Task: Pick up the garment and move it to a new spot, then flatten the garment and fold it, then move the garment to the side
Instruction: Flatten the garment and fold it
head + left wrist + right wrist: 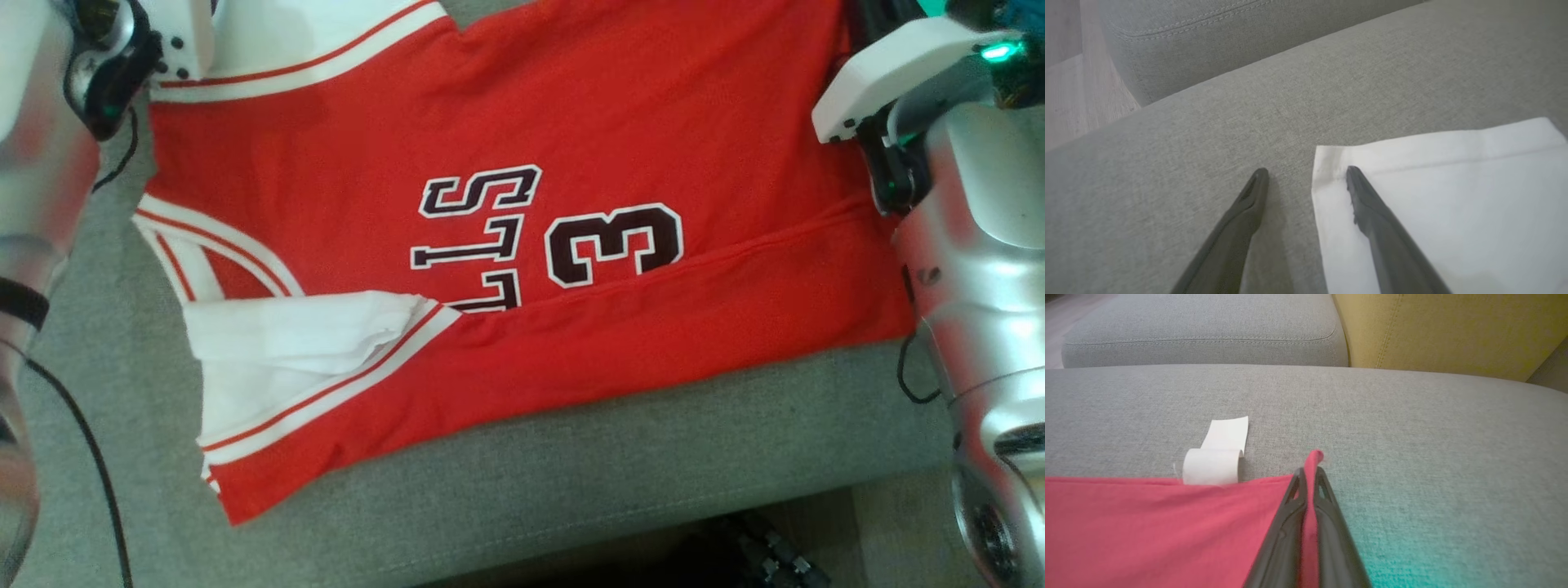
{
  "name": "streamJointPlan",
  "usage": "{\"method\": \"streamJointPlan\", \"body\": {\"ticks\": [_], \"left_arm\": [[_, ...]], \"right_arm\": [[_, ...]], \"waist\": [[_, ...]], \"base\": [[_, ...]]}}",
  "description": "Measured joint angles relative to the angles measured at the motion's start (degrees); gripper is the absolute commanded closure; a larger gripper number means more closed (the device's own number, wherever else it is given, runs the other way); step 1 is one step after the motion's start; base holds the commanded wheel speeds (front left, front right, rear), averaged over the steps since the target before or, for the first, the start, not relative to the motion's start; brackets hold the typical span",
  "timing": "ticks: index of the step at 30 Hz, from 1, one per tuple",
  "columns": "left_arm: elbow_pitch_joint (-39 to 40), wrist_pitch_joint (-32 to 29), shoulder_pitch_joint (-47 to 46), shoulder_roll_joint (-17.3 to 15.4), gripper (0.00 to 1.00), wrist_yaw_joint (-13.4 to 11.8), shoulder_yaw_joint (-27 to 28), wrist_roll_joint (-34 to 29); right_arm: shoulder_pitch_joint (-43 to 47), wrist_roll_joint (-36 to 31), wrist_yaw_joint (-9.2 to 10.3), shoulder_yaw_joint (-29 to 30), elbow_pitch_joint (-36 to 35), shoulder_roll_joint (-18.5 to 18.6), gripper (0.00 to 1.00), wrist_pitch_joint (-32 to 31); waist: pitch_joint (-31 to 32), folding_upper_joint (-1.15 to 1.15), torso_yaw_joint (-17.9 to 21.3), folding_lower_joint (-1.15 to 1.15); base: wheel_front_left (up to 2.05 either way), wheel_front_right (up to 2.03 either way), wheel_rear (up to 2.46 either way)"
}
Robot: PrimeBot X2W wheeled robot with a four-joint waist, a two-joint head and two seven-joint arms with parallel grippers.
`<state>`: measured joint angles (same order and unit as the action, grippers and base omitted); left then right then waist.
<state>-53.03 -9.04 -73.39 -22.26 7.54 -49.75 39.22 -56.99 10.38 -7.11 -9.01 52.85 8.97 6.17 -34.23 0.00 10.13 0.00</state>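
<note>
While the red sports jersey with white trim and dark lettering (571, 122) lies spread on the grey fabric sofa seat (571, 490), with its near side folded over along the seat's front edge, the right gripper (1309, 473) is clenched on a red corner of it, and bare seat lies beyond. The left gripper (1306, 173) is released above the seat, one finger over the jersey's white corner and the other over bare grey cloth.
</note>
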Motion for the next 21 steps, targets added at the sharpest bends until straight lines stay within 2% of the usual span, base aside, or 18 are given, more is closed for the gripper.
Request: {"method": "streamJointPlan", "body": {"ticks": [2, 4, 5, 12, 21], "left_arm": [[0.1, 0.0, -0.7, -0.1, 0.0, 0.0, -0.6, 1.0], [0.0, 0.0, -2.1, -0.2, 0.96, 0.0, -1.5, 1.5], [0.1, 0.0, -2.4, -0.2, 1.0, 0.0, -1.9, 1.9], [2.5, 0.2, -2.4, -0.3, 1.0, 0.0, -6.4, 4.3], [2.2, 15.3, -5.3, 0.5, 1.0, -0.1, -7.2, 1.8]], "right_arm": [[-0.3, 0.6, 0.0, -0.6, 0.0, -0.1, 1.0, 0.5], [-0.6, 1.4, 0.0, -1.2, 0.0, -0.1, 1.0, 1.0], [-0.8, 1.8, 0.0, -1.4, 0.0, -0.1, 1.0, 1.0], [-1.3, 2.5, 0.0, -1.8, 1.4, 0.6, 1.0, 1.9], [-1.8, 0.3, 0.0, 0.7, 4.2, 1.0, 1.0, 5.8]], "waist": [[-0.5, 0.0, 0.5, -0.01], [-1.1, 0.0, 0.8, 0.0], [-1.3, 0.0, 0.9, 0.0], [-0.7, 0.0, 0.1, 0.0], [1.2, 0.0, -2.4, 0.0]], "base": [[0.0, 0.0, 0.0], [0.0, 0.0, 0.0], [0.0, 0.0, 0.0], [0.0, 0.0, 0.0], [0.0, 0.0, 0.0]]}}
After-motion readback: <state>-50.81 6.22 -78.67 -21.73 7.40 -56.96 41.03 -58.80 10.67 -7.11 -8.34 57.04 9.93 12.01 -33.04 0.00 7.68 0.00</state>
